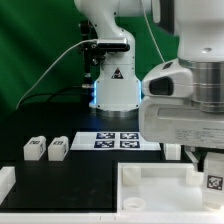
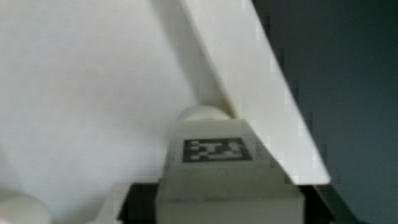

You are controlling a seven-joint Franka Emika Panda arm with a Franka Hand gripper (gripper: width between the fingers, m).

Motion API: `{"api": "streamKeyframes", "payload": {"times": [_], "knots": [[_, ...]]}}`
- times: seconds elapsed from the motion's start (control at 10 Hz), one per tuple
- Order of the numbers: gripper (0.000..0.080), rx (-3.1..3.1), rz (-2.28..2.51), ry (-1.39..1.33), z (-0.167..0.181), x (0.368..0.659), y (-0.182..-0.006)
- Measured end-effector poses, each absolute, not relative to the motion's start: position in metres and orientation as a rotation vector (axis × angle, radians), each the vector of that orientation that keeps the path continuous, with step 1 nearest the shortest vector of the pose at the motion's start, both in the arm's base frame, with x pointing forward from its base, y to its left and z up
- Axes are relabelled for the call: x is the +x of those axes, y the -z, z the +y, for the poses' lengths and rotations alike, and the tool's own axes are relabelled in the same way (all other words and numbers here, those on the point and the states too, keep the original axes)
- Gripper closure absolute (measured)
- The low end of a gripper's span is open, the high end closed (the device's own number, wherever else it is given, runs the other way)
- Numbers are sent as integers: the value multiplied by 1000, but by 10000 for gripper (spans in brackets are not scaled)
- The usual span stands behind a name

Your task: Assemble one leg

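Observation:
My gripper (image 1: 210,158) is shut on one leg (image 1: 213,175), a small white block with a black-and-white tag, at the exterior view's right. In the wrist view the leg (image 2: 217,150) sits between my dark fingers (image 2: 146,200), with its far end against the raised rim (image 2: 231,70) of the white tray-like panel (image 2: 89,100). The panel (image 1: 150,185) lies at the front of the table. Two more legs (image 1: 35,148) (image 1: 58,148) lie side by side at the exterior view's left. Whether the held leg touches the panel floor is hidden.
The marker board (image 1: 120,140) lies flat in front of the robot base (image 1: 113,85). A white part (image 1: 5,180) pokes in at the exterior view's left edge. Dark table (image 2: 338,80) shows beyond the panel's rim.

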State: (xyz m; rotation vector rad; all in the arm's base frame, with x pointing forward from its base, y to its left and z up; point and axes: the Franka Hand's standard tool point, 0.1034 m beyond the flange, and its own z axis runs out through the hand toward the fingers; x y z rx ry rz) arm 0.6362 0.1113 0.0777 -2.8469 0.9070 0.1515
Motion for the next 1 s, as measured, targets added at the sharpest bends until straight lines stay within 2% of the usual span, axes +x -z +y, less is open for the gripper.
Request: {"api": "streamKeyframes", "payload": {"times": [0.2,0.6,0.9,1.0], "knots": [[504,-2634,1272,-111,109,634,-77],[504,-2218,1911,-209,119,632,-76],[495,-2276,1835,-205,120,631,-75],[313,-2407,1674,-208,121,628,-75]]}}
